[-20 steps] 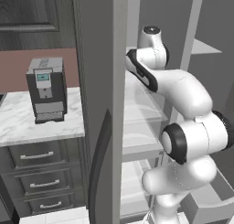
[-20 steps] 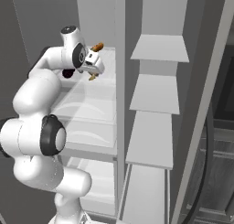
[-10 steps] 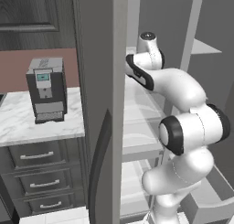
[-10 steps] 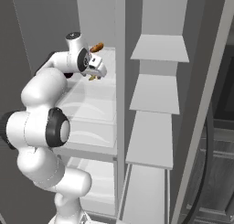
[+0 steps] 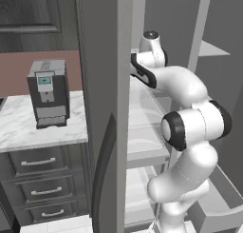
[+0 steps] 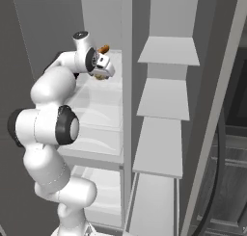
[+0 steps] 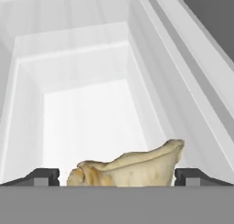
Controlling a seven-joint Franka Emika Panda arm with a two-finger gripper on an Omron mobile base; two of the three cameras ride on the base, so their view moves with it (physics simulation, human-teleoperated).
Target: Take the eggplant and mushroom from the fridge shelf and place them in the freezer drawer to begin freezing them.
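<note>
The mushroom point(image 7: 130, 169), a tan, wrinkled lump, lies between my gripper's point(image 7: 116, 176) two dark fingertips, which stand wide apart on either side of it with a small gap on the left. In the right base view the gripper point(image 6: 100, 69) reaches into the fridge at the upper shelf point(image 6: 103, 88), with a tan bit of the mushroom point(image 6: 100, 77) under the hand. The gripper is open. The freezer drawer point(image 5: 216, 206), a light grey box, stands pulled out low at the right. The eggplant is hidden.
The fridge door edge point(image 5: 102, 108) stands between the arm and the counter with a coffee machine point(image 5: 47, 94). Door shelves point(image 6: 164, 100) line the right side. White bins point(image 7: 87, 109) lie below the hand. A small orange thing point(image 6: 103, 48) shows just above the hand.
The arm has reached slightly further into the fridge at the upper shelf, and the hand has turned a little. The mushroom stays at the fingertips.
</note>
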